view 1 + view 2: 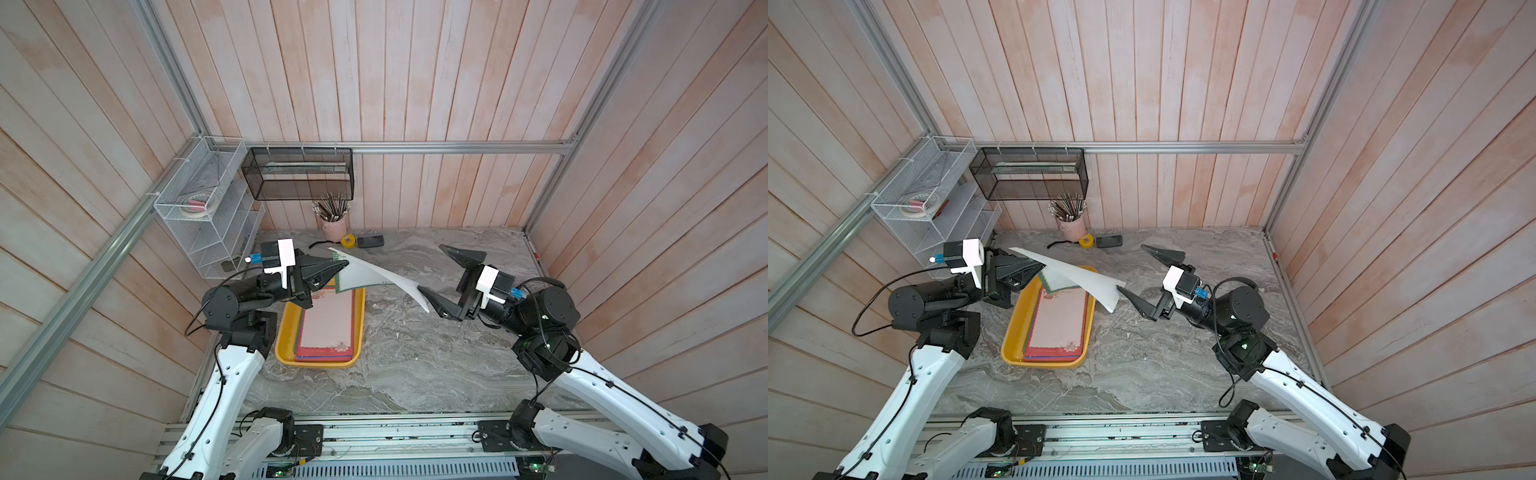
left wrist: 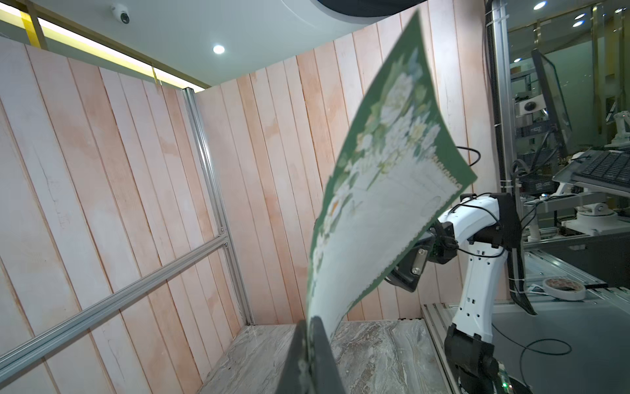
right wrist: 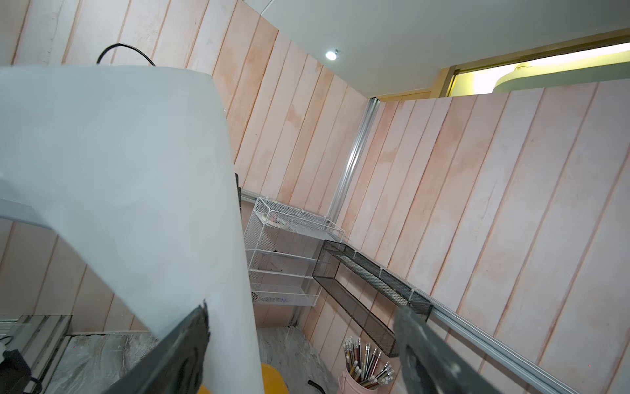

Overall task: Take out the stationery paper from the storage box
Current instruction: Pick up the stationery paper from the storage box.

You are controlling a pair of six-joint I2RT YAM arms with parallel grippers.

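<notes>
Stationery paper point(image 1: 374, 274), one thin sheet with a green floral border: pinched at one end by my left gripper point(image 1: 341, 264), clamped closed, and arched above the far end of the shallow yellow plastic storage box point(image 1: 286, 332). Further sheets point(image 1: 330, 324) lie stacked inside that box on the grey marbled desk point(image 1: 415, 353). My right gripper point(image 1: 430, 267): jaws spread wide, holding nothing, the sheet's free end just beside one finger.

The left arm point(image 1: 232, 374) and right arm point(image 1: 615, 399) have white shells, black joints, thin black cables, and pointed black pincer fingers point(image 1: 463, 254).
</notes>
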